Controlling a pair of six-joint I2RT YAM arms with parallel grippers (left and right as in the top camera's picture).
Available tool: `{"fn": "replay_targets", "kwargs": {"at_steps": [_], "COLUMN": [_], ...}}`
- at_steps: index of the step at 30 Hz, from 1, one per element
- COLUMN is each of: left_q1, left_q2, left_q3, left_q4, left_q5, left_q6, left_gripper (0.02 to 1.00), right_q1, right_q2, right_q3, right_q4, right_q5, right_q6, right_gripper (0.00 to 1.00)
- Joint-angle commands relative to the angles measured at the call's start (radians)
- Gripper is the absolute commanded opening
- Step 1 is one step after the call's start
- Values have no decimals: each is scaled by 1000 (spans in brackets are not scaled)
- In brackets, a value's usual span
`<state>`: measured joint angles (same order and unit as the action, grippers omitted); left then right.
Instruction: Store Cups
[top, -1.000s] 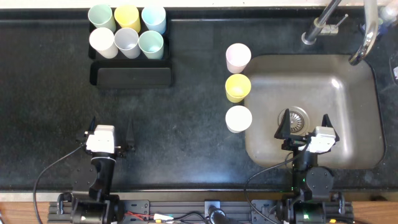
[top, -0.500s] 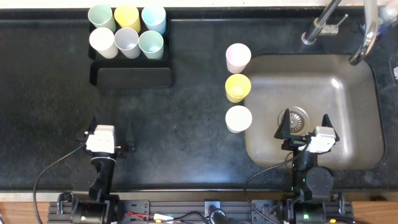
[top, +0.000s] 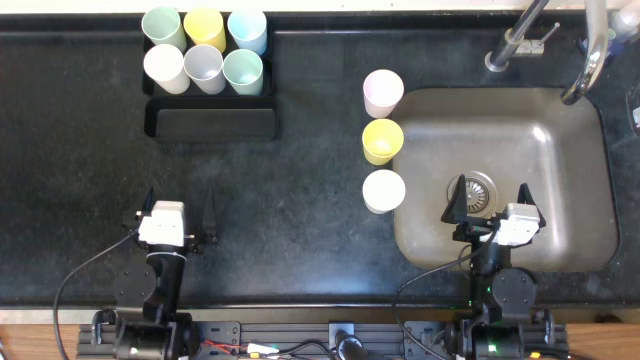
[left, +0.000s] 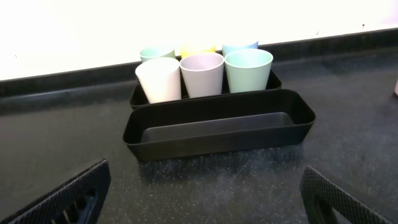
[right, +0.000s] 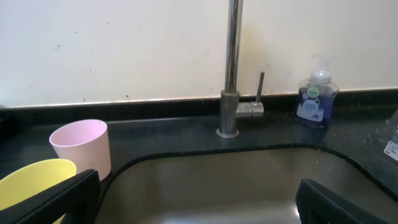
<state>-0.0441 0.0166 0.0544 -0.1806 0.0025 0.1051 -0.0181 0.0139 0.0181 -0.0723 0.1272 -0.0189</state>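
Three loose cups stand in a line on the black counter beside the sink: a pink cup (top: 383, 91) (right: 83, 147), a yellow cup (top: 382, 140) (right: 34, 181) and a white cup (top: 383, 190). At the back left a black tray (top: 211, 122) (left: 217, 127) has an empty front compartment. Its rear compartment holds several upright cups (top: 204, 48) (left: 202, 73). My left gripper (top: 177, 208) (left: 202, 190) rests open near the counter's front, facing the tray. My right gripper (top: 489, 198) (right: 199, 196) stands open over the sink, with nothing between its fingers.
A steel sink (top: 560, 150) (right: 249, 186) fills the right side, with a drain (top: 480, 190). A tap (top: 520, 35) (right: 233, 68) rises behind it. A blue soap bottle (right: 318, 98) stands at the back right. Bare counter (top: 300, 200) lies between tray and loose cups.
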Motion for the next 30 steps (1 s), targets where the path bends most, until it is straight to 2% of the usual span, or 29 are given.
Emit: {"fn": "replay_targets", "kwargs": {"at_steps": [1,4,9,15,18,21,24,27,30], "left_q1": [5,5,3,3,3,-27,-111,-241,-390], "left_q2": [-10,59,409,895,1141,1356,1540,1688,1823], "left_q3": [11,78,385,968,1284,1563,1786,1942,2037], "left_q4": [-14,-68,-220,-434,-512,-610,-708,-769,-764], "left_q5": [126,249,485,650,707,705,637,484,265], "left_q6": [-5,-5,-5,-14,-182,-222,-223,-222,-222], "left_gripper": [998,998,998,998,998,998,998,998,998], "right_q1": [-3,-3,-3,-3,-3,-3,-3,-3,-3], "right_q2": [-9,-9,-9,-9,-9,-9,-9,-9,-9], "right_q3": [-13,-13,-13,-13,-13,-13,-13,-13,-13], "right_q4": [3,3,3,3,3,3,3,3,3], "right_q5": [-6,-6,-6,-6,-6,-6,-6,-6,-6], "right_q6": [0,0,0,0,0,0,0,0,0], "right_gripper": [996,998,998,998,998,998,996,996,993]}}
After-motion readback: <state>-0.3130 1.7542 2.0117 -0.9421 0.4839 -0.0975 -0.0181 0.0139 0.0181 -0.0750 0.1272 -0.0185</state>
